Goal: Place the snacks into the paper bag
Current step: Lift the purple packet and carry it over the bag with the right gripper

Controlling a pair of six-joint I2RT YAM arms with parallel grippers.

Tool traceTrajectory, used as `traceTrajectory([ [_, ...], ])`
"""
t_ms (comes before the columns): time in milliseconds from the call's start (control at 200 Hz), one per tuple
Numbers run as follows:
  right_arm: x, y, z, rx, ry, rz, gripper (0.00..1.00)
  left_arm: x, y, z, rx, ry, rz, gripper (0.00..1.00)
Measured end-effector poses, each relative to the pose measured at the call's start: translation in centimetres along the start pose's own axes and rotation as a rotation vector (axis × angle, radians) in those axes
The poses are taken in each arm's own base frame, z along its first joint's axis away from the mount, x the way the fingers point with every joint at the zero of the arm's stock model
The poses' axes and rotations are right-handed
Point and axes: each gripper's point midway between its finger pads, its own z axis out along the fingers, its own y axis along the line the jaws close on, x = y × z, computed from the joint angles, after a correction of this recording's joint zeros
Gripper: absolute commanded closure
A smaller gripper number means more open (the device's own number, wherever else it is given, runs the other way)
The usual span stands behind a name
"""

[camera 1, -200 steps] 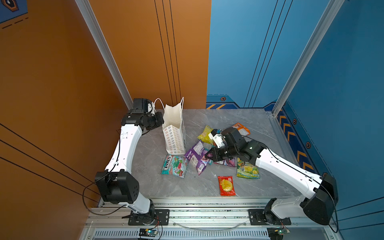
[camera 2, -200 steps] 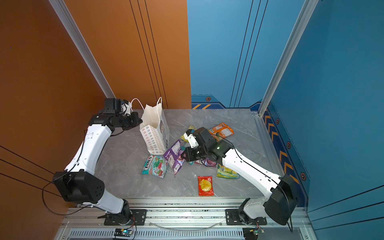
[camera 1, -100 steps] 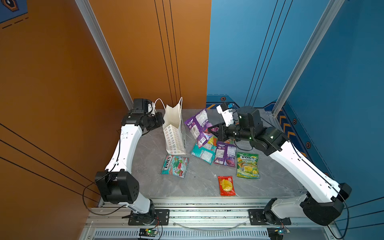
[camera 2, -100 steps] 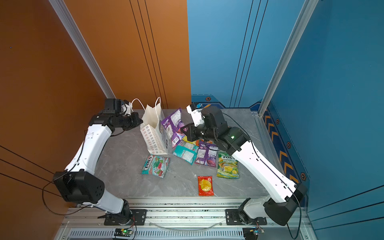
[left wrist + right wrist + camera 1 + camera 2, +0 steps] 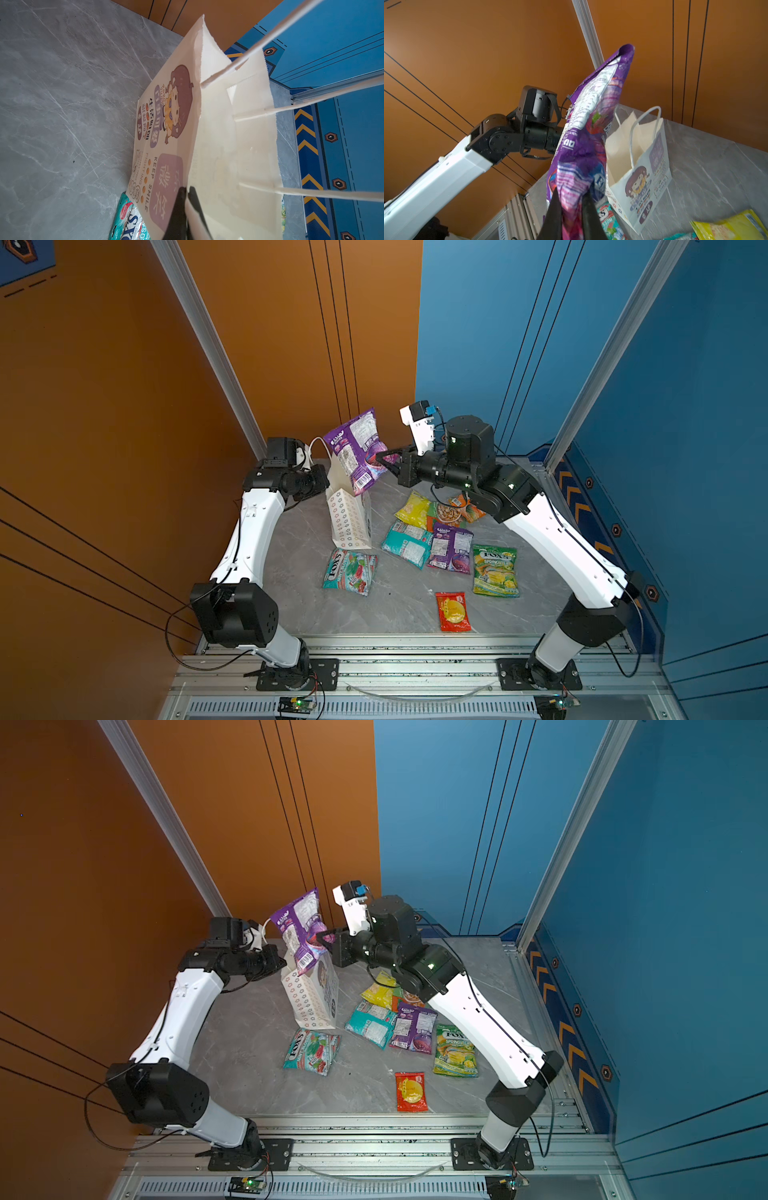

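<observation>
The white paper bag (image 5: 348, 519) (image 5: 308, 997) stands upright at the left of the grey table. My left gripper (image 5: 186, 190) is shut on the rim of its printed wall (image 5: 166, 128), and the mouth gapes open. My right gripper (image 5: 380, 458) (image 5: 572, 199) is shut on the lower edge of a purple snack packet (image 5: 356, 448) (image 5: 298, 928) (image 5: 583, 135). The packet hangs tilted in the air just above the bag's mouth. Other snacks lie flat on the table: a teal FOX'S packet (image 5: 350, 572), a teal one (image 5: 405, 543), a purple one (image 5: 451, 547), a green FOX'S one (image 5: 495, 570), a red one (image 5: 453, 611) and a yellow one (image 5: 413, 510).
An orange packet (image 5: 467, 508) lies partly under the right arm (image 5: 552, 539). Orange and blue walls close in behind and beside the table. An aluminium rail (image 5: 395, 651) runs along the front edge. The bag's cord handles (image 5: 311, 106) stretch across the left wrist view.
My right gripper has lifted the purple packet off the pile and carried it up and left to above the bag's mouth. The left arm and the bag have stayed put.
</observation>
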Motion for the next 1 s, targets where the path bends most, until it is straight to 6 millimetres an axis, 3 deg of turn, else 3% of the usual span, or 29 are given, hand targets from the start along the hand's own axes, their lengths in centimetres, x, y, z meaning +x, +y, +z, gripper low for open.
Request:
traceTrajectory([
  [190,-1.8,-0.9,3.6,0.036,-0.058,0.002,1.00,0.2,-0.4,0.1,0.006,0.006,0.005,1.00],
  [325,-1.9,-2.4,6.0,0.084,-0.077,0.008,1.00,0.3,-0.4,0.1,0.007,0.007,0.003,1.00],
  [556,-0.2,-5.9,8.9,0.208,-0.066,0.020,1.00,0.6,-0.8,0.4,0.013,0.013,0.008,1.00],
  [871,3.0,-9.3,10.8,0.339,0.006,0.007,1.00,0.8,-0.9,0.5,0.015,0.017,0.012,1.00],
  [1001,4.4,-9.6,10.8,0.362,0.058,-0.004,1.00,0.7,-0.9,0.4,0.015,0.015,0.011,1.00],
])
